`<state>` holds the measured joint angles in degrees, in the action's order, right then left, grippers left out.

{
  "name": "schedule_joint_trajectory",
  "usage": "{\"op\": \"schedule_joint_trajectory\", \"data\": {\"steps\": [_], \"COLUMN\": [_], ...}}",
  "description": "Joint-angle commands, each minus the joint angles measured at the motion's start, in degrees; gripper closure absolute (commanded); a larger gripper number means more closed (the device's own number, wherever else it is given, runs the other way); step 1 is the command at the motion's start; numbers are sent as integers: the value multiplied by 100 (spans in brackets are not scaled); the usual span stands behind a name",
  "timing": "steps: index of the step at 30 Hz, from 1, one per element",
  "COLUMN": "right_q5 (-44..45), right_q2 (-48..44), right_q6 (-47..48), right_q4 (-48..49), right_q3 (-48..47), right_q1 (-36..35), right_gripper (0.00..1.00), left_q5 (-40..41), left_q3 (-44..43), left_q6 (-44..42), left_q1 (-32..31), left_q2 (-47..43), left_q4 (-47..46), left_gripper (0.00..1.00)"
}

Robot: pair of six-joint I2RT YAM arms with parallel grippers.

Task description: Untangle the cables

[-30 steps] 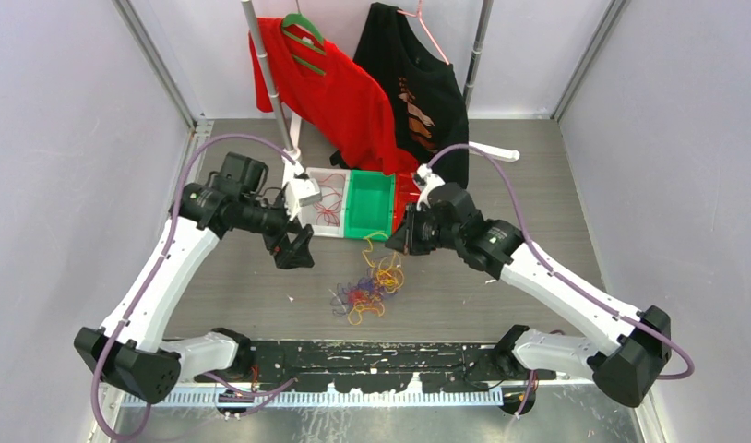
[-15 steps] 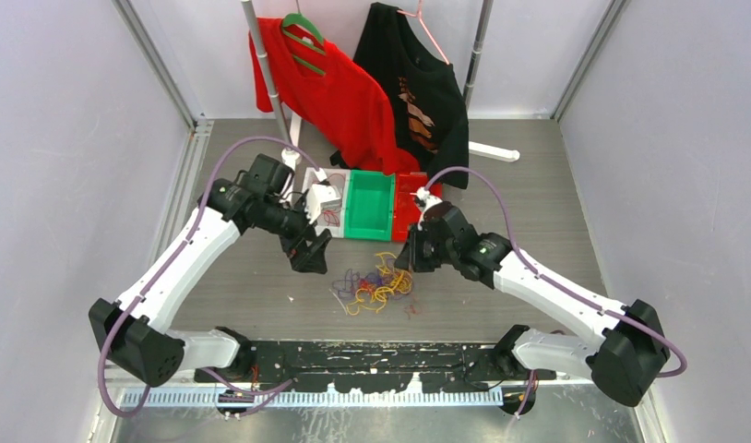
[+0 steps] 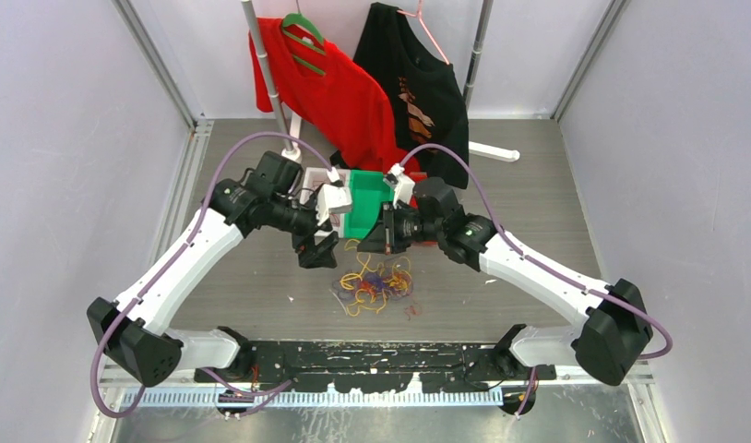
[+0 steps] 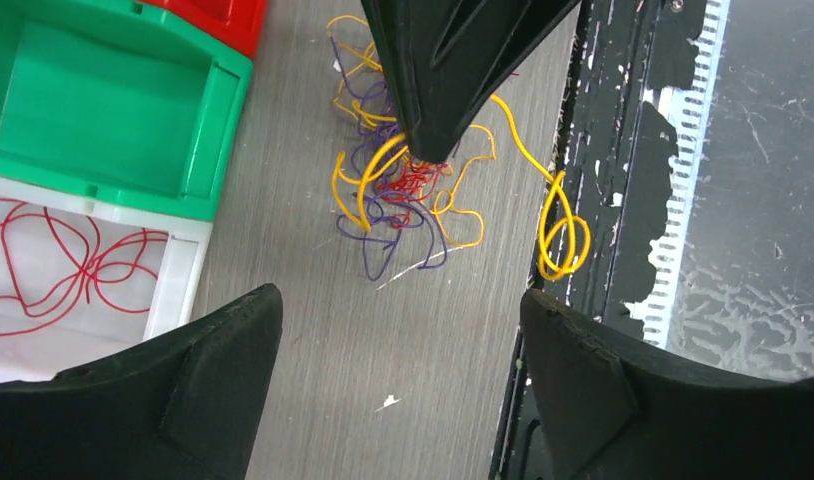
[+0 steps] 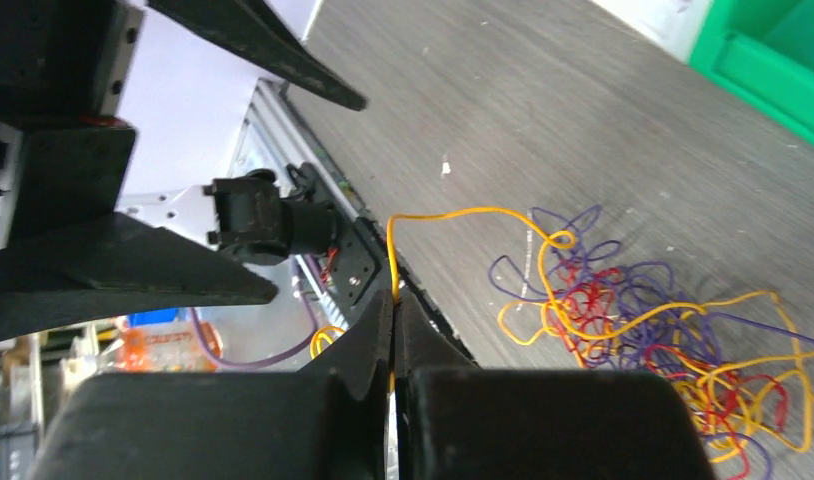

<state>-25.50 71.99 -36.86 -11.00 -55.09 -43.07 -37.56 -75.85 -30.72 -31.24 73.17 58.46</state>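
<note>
Top external view: the cables [image 3: 376,281] lie as one loose tangle of thin yellow-orange, red and purple curls on the grey table [image 3: 538,185], just on the near side of the green bin [image 3: 367,208].

Left wrist view: the left gripper [image 4: 398,305] is spread wide above the tangle and grips nothing. More red strands [image 4: 73,265] lie in the white bin [image 4: 178,285].

Right wrist view: the right gripper [image 5: 395,300] is clenched on one yellow strand [image 5: 392,255] that arcs up from the heap.

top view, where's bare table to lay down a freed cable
Bare wood left of the cables, between the left arm and front rail; also right of them, up to the right arm. Crowded around the green bin.
</note>
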Motion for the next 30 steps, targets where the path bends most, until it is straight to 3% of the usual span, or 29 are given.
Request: {"op": "schedule_joint_trajectory", "data": {"steps": [1,8,14,21,23,26,29,30], "right_q5": [-732,-1093,-1165,-932,-685,-290,287,535], "right_q2": [-104,-289,-433,-691,-824,-969,-1165,-1279], "right_q6": [-223,-393,-421,-447,-382,-304,-114,22], "right_q4": [775,914,909,924,876,857,563,458], "right_q3": [-316,-324,-298,-142,-42,148,265,323], "right_q1": [-49,-62,-79,-88,-88,-88,-88,-88], "right_gripper": [99,99,99,98,92,80,45,38], "left_q5": [-139,-94,-425,-284,-283,-385,-496,-543], "left_q3": [-105,452,531,492,397,232,-29,-161], "left_q6": [-366,537,444,787,793,1064,1420,1458], "left_q1": [-130,-180,-280,-365,-365,-365,-361,-364], "left_q2": [-84,-394,-451,-329,-381,-470,-486,-482], "left_q4": [-275,-1569,-1628,-1774,-1707,-1739,-1679,-1593], "left_gripper": [15,33,40,90,100,100,100,100]}}
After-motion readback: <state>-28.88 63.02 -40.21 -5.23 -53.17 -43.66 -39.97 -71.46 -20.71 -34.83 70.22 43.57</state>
